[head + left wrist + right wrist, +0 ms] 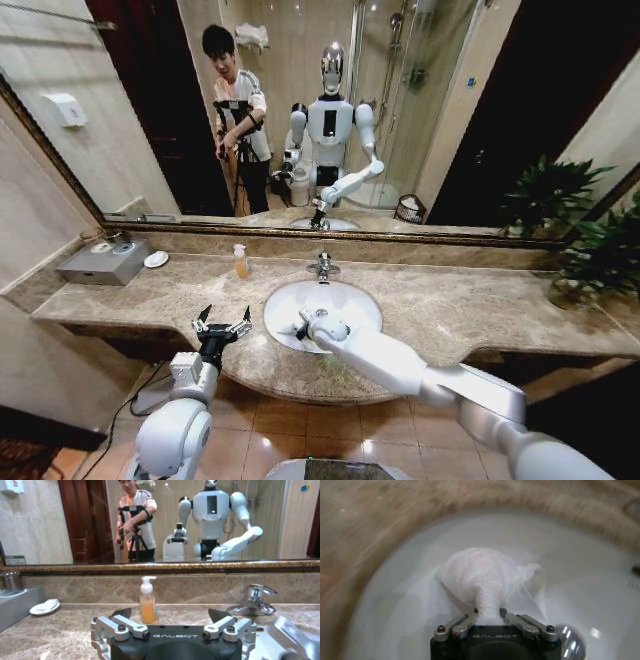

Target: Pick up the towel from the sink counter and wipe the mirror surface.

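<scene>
Right hand (489, 618) pinches the towel (487, 579) over the white basin (345, 297). Left hand (222, 326) is spread above the surface (450, 300). Advice: lift clear, keeping the pinch firm, before reaching the mirror (450, 100).

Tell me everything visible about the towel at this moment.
The towel is a small white cloth of thin, soft-looking weave, bunched into a rounded lump with a looser fold to one side. The right hand is shut on a gathered neck of it. It sits over the white basin in the sink counter.
</scene>
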Controlling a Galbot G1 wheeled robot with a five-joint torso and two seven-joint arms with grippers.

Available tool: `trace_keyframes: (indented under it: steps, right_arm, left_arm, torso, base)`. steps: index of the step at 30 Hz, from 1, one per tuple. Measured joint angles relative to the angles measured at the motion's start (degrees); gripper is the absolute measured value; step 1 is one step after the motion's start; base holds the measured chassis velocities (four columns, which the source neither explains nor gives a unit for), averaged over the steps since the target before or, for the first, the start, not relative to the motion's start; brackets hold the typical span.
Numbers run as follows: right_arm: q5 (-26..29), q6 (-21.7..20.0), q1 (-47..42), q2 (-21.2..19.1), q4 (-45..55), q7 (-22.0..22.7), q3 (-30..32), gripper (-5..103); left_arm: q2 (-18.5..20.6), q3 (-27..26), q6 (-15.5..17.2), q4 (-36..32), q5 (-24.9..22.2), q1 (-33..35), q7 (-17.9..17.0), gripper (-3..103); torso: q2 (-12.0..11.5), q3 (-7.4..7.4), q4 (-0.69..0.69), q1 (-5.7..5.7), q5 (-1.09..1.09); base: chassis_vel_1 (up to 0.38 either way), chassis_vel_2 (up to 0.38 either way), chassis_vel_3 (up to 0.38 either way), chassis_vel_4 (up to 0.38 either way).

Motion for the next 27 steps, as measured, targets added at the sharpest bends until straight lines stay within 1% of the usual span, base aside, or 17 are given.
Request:
trace_keyframes:
  steps: [1, 2, 4, 6, 7, 12, 15, 17, 19, 20, 21, 22, 24, 26, 27]
  right_arm:
    - [-1.42, 1.18, 0.87, 1.45, -3.23, -0.79, 0.61, 10]
    - [-1.42, 1.18, 0.87, 1.45, -3.23, -0.79, 0.61, 10]
    - [-2.99, 2.93, 2.17, 3.24, -7.70, -1.46, 1.76, 10]
    - [-3.33, 3.26, 2.43, 3.49, -8.65, -1.49, 2.27, 10]
    - [-3.49, 3.52, 2.73, 3.37, -9.14, -1.47, 2.77, 10]
    - [-3.34, 3.42, 2.24, 1.69, -7.84, -1.42, 2.46, 10]
    - [-2.58, 1.90, -0.12, 0.11, -3.96, -1.39, 1.66, 10]
    - [-2.44, 1.55, -0.59, -0.25, -3.10, -1.39, 1.60, 10]
    - [-1.48, 0.03, -2.41, -2.27, 1.50, -0.78, 1.13, 10]
    - [-1.48, 0.03, -2.41, -2.27, 1.50, -0.78, 1.13, 10]
    - [-0.39, -0.90, -3.12, -3.96, 4.77, -0.02, 0.62, 10]
    - [-0.07, -1.39, -3.30, -4.48, 5.99, 0.01, 0.58, 10]
    - [-0.32, -1.39, -3.31, -4.19, 5.84, -0.06, 0.66, 10]
    - [-1.98, -0.30, -2.98, -2.12, 2.64, -0.51, 1.46, 10]
    - [-3.99, 1.28, -2.24, 0.14, -1.59, -1.14, 2.56, 10]
  left_arm:
    - [0.00, 0.00, 0.00, 0.00, 0.00, 0.00, 0.00, 100]
    - [0.00, 0.00, 0.00, 0.00, 0.00, 0.00, 0.00, 100]
    - [0.00, 0.00, 0.00, 0.00, 0.00, 0.00, 0.00, 100]
    - [0.00, 0.00, 0.00, 0.00, 0.00, 0.00, 0.00, 100]
    - [0.00, 0.00, 0.00, 0.00, 0.00, 0.00, 0.00, 100]
    - [0.00, 0.00, 0.00, 0.00, 0.00, 0.00, 0.00, 100]
    - [0.00, 0.00, 0.00, 0.00, 0.00, 0.00, 0.00, 100]
    - [0.00, 0.00, 0.00, 0.00, 0.00, 0.00, 0.00, 100]
    - [0.00, 0.00, 0.00, 0.00, 0.00, 0.00, 0.00, 100]
    - [0.00, 0.00, 0.00, 0.00, 0.00, 0.00, 0.00, 100]
    - [0.00, 0.00, 0.00, 0.00, 0.00, 0.00, 0.00, 100]
    - [0.00, 0.00, 0.00, 0.00, 0.00, 0.00, 0.00, 100]
    - [0.00, 0.00, 0.00, 0.00, 0.00, 0.00, 0.00, 100]
    - [0.00, 0.00, 0.00, 0.00, 0.00, 0.00, 0.00, 100]
    - [0.00, 0.00, 0.00, 0.00, 0.00, 0.00, 0.00, 100]
  torso:
    - [0.00, 0.00, -0.01, 0.00, 0.00]
    - [0.00, 0.00, -0.01, 0.00, 0.00]
    - [0.00, 0.00, -0.01, 0.00, 0.00]
    - [0.00, 0.00, -0.01, 0.00, -0.01]
    - [0.00, 0.00, -0.04, 0.01, -0.01]
    - [0.00, 0.00, -0.06, 0.01, -0.01]
    - [0.00, 0.00, -0.04, 0.01, 0.01]
    - [0.00, 0.00, -0.03, 0.00, 0.01]
    - [0.00, 0.00, -0.03, 0.00, 0.01]
    - [0.00, 0.00, -0.03, 0.00, 0.01]
    - [0.00, 0.00, -0.04, 0.00, 0.01]
    - [0.00, 0.00, -0.07, 0.00, -0.02]
    - [0.00, 0.00, -0.07, 0.00, -0.01]
    - [0.00, 0.00, -0.05, 0.00, 0.00]
    - [0.00, 0.00, -0.01, 0.00, 0.01]
  base:
    - [0.000, 0.000, 0.000, 0.000]
    - [0.000, 0.000, 0.000, 0.000]
    - [0.000, 0.000, 0.000, 0.000]
    - [0.000, 0.000, 0.000, 0.000]
    - [0.000, 0.000, 0.000, 0.000]
    - [0.000, 0.000, 0.000, 0.000]
    - [0.000, 0.000, 0.000, 0.000]
    - [0.000, 0.000, 0.000, 0.000]
    - [0.000, 0.000, 0.000, 0.000]
    - [0.000, 0.000, 0.000, 0.000]
    - [0.000, 0.000, 0.000, 0.000]
    - [0.000, 0.000, 0.000, 0.000]
    - [0.000, 0.000, 0.000, 0.000]
    - [0.000, 0.000, 0.000, 0.000]
    - [0.000, 0.000, 0.000, 0.000]
